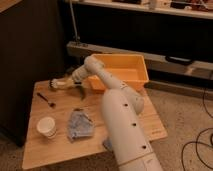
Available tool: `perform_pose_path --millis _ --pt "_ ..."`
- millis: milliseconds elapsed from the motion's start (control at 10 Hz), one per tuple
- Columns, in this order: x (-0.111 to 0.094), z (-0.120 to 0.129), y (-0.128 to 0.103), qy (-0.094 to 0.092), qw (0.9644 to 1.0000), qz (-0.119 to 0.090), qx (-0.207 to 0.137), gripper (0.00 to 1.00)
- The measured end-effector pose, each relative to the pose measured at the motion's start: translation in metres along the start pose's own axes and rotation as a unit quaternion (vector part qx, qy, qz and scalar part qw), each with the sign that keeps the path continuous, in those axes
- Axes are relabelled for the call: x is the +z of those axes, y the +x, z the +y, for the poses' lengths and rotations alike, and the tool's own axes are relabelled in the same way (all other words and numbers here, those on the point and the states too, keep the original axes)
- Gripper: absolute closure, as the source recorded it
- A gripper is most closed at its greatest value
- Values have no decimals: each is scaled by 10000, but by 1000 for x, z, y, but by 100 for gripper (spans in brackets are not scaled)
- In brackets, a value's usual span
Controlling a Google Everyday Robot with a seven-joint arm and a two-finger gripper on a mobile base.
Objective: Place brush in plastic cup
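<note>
The hand (pixel 61 83) sits low over the far-left part of the bench (pixel 45 150), at about 10 o'clock from the bench's middle. Whether it is clamped on anything cannot be told. The brush (pixel 54 84) sticks out at its 9 o'clock side, pale handle and dark bristles, touching or nearly touching the hand. At the hand's 7 o'clock, near it, a small dark utensil (pixel 46 99) lies flat on the wood. Farther out at 6 o'clock, well apart, a white cup (pixel 46 127) stands upright with its mouth up — what it holds cannot be told. A crumpled bluish cloth (pixel 80 124) lies just beside that cup, at its 3 o'clock. At the hand's 3 o'clock a yellow bin (pixel 120 56) rests on the bench's far edge — the white arm (pixel 122 115) crosses its front-left corner.
</note>
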Motion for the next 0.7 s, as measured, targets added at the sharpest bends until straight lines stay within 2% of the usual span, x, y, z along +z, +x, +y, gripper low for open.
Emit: perform_pose_path --millis 200,400,600,700 --pt "-16 3 -15 -71 9997 -129 -207 100" --pt "-30 7 -28 -240 9989 -257 -304 100" --pt "-57 4 -14 -449 9980 -445 -88 100" --pt "-69 2 -5 -493 9973 -536 38 100"
